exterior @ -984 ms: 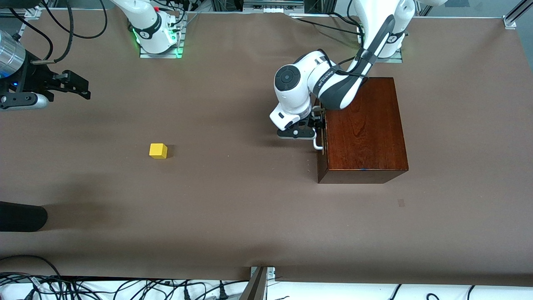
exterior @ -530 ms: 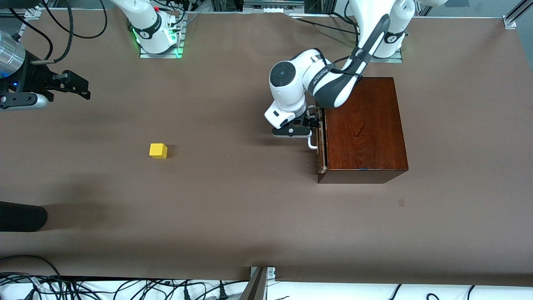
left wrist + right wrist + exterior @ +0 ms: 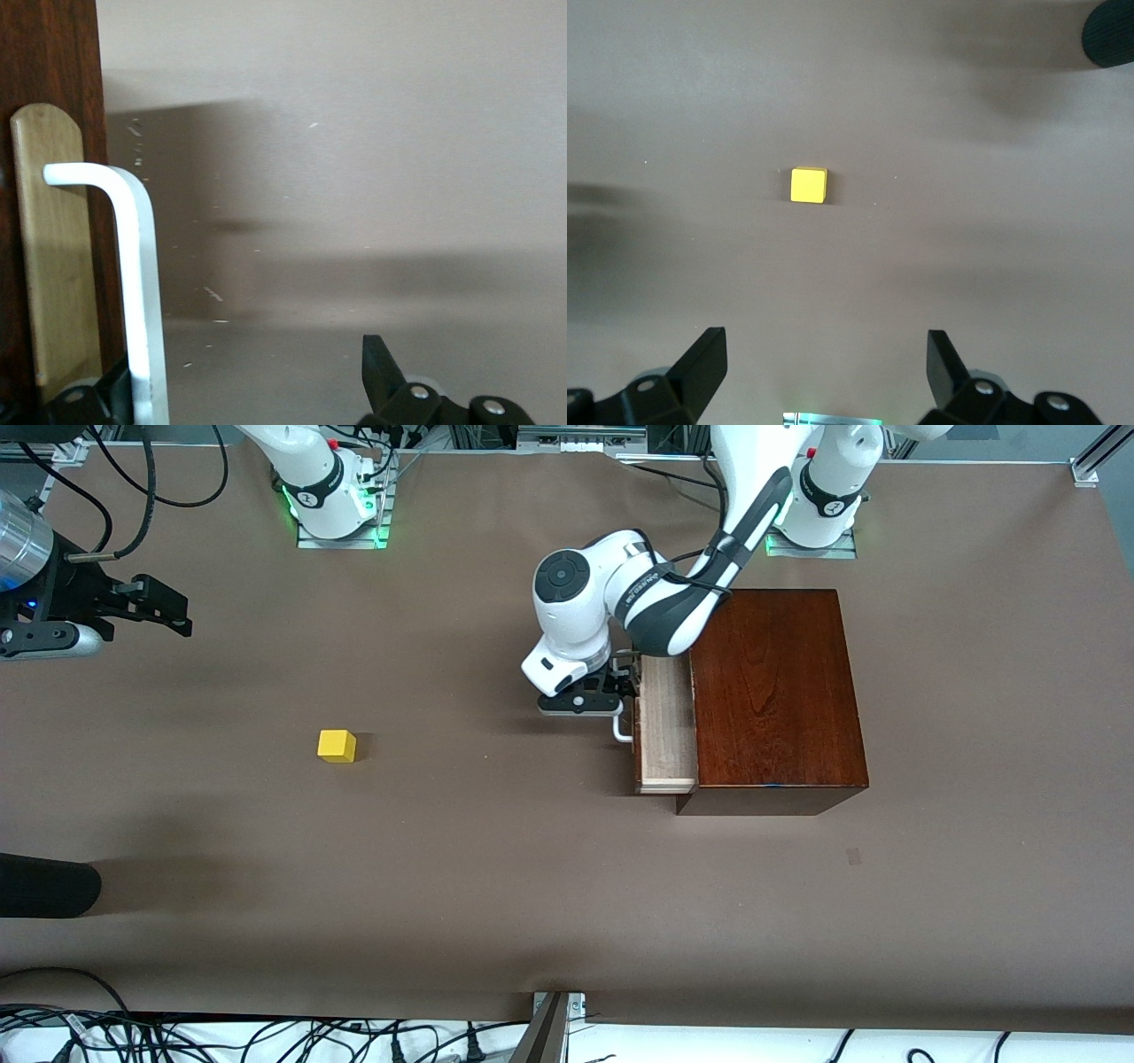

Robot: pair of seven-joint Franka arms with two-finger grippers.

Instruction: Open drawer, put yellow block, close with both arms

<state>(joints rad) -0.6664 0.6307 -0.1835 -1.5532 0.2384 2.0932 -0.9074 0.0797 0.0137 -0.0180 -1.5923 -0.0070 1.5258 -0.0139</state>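
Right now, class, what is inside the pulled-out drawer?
The drawer shows only bare pale wood; its back part stays hidden within the box. The yellow block lies on the table.

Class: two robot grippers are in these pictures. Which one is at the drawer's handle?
The left gripper, reaching from its base above the wooden box: its fingers straddle the white handle of the part-open drawer. The right gripper hangs open over bare table, above the yellow block.

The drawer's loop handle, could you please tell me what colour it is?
White; the drawer's loop handle shows best in the left wrist view.
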